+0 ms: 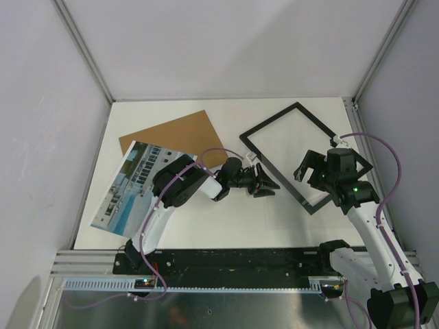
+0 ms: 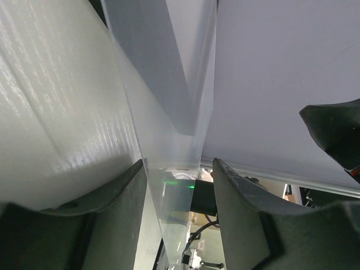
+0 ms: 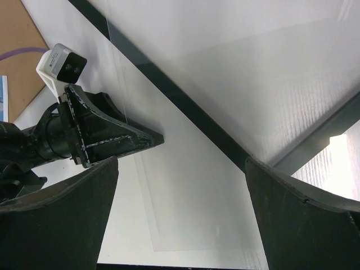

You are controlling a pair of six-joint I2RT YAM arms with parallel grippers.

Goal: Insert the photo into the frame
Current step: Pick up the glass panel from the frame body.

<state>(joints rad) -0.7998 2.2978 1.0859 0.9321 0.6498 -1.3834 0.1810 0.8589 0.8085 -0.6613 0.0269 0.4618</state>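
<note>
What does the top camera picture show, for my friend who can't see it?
On a white table lies a black frame. The left gripper is open beside its left edge, and the right gripper is open above its near end. The photo lies far left, overlapping a brown board.

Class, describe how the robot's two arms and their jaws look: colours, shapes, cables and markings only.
Both the left arm and right arm have white links between bulky black joints. A purple cable runs along each. A green light glows on the right arm; a small white camera sits at the left wrist. The jaws are matte black wedges with scuffed edges.
</note>
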